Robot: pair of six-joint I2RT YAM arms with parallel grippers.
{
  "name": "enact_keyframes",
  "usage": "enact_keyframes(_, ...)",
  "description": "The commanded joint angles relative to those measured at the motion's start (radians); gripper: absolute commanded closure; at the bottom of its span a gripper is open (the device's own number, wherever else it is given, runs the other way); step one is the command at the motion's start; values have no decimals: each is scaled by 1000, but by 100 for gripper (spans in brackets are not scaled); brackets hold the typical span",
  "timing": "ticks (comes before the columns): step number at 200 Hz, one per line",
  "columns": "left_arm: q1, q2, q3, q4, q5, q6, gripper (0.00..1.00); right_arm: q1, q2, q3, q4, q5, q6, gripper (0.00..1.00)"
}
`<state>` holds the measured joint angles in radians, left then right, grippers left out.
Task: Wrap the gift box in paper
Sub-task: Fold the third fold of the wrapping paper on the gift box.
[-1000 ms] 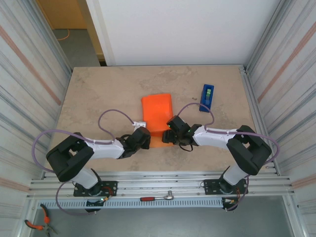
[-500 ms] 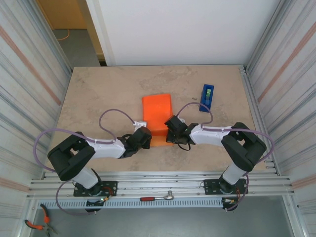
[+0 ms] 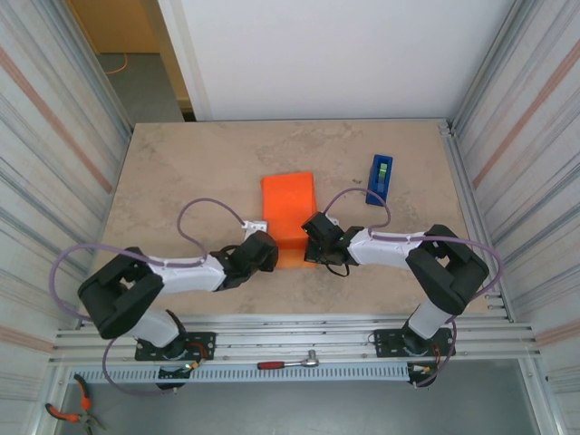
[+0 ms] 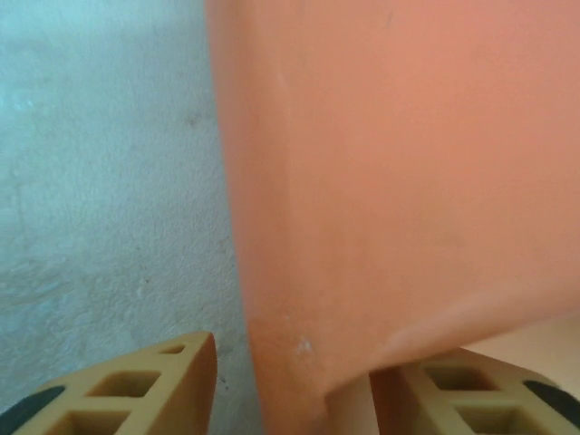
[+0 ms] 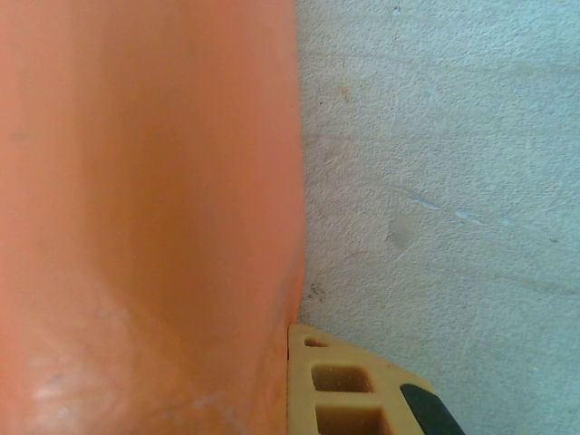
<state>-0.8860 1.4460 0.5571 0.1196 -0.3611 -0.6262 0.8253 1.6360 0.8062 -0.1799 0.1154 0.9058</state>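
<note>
**Gift wrap: near flap being folded up, I reckon**

One sheet of paper (image 3: 288, 204) is seen left of the blue tape dispenser (image 3: 381, 178), well apart from it and a bit closer to the arm bases; the gift box is judged to be tucked under it, orange on orange, so its outline can't be made out. The near flap is being worked, left of the dispenser; the right gripper (image 3: 308, 243) is pinched together on the paper's right edge; the left gripper (image 3: 268, 248) is held with jaws apart, a paper corner lying loose between them. Next, that corner probably needs to be pinched and both sides lifted evenly over the box, then taped. Counted: one paper, one dispenser, two grippers.
</note>
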Motion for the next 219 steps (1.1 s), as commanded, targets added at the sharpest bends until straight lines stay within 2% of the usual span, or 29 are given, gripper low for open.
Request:
enact_keyframes(1,-5,-97,-1,-61,-37,-22,46,7,-2,14,-18,13,-1,100)
enact_keyframes(42,-4,-159,-45,-73,-38,-113,45,6,0,12,-21,11,-5,99)
enact_keyframes(123,-5,-27,-31,18,-11,-136,63,6,-4,13,-18,3,-7,99)
enact_keyframes(141,-8,10,-22,25,-16,-156,72,6,-8,13,-15,0,-9,97)
enact_keyframes(169,-32,65,5,25,-36,-170,86,6,-19,8,-2,-15,-17,85)
enact_keyframes(193,-61,99,51,-15,-70,-162,100,7,-43,8,-10,-19,-18,67)
enact_keyframes(210,-70,111,70,-32,-82,-161,100,6,-70,6,-22,-18,-19,45)
enact_keyframes(219,-72,113,73,-37,-84,-161,100,7,-85,3,-28,-13,-20,39)
